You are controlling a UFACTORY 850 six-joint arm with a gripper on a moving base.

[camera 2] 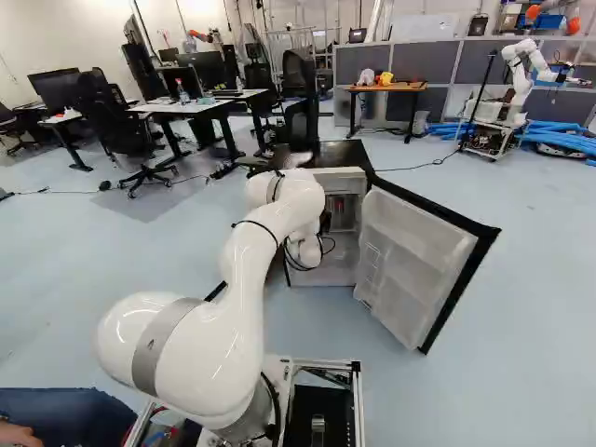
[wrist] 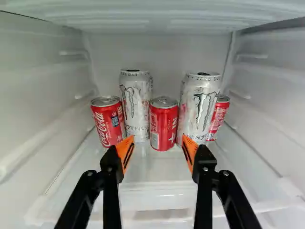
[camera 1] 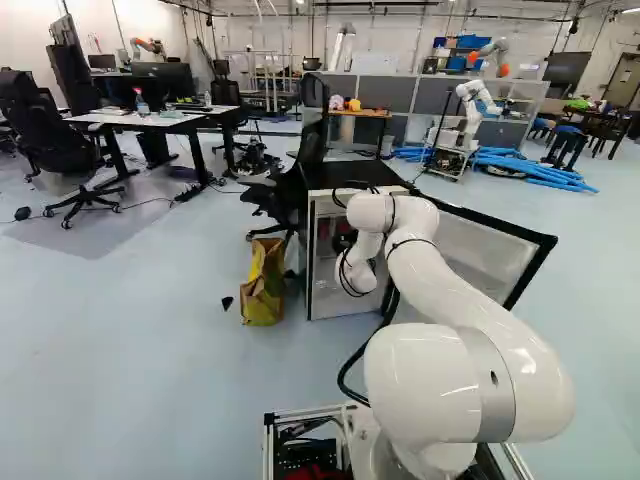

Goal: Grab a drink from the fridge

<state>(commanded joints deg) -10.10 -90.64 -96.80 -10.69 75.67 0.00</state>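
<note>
My gripper (camera 1: 344,240) reaches into the open fridge (camera 1: 330,300). The wrist view shows the gripper (wrist: 157,140) open, with nothing between its orange pads. Ahead on the shelf (wrist: 155,167) stands a small red can (wrist: 163,125), lined up with the gap between the fingers. Tall white cans flank it, one (wrist: 137,106) on its left-finger side and another (wrist: 198,107) on the other. At the outer ends are a red can (wrist: 107,123) and a partly hidden red can (wrist: 219,114). All stand upright.
Fridge walls (wrist: 43,100) enclose the gripper on both sides, with a ceiling (wrist: 157,14) above. The fridge door (camera 2: 414,265) stands swung out, right of the arm. A yellow bag (camera 1: 263,285) and a black chair (camera 1: 290,190) are beside the fridge. Another robot (camera 1: 472,110) stands farther back.
</note>
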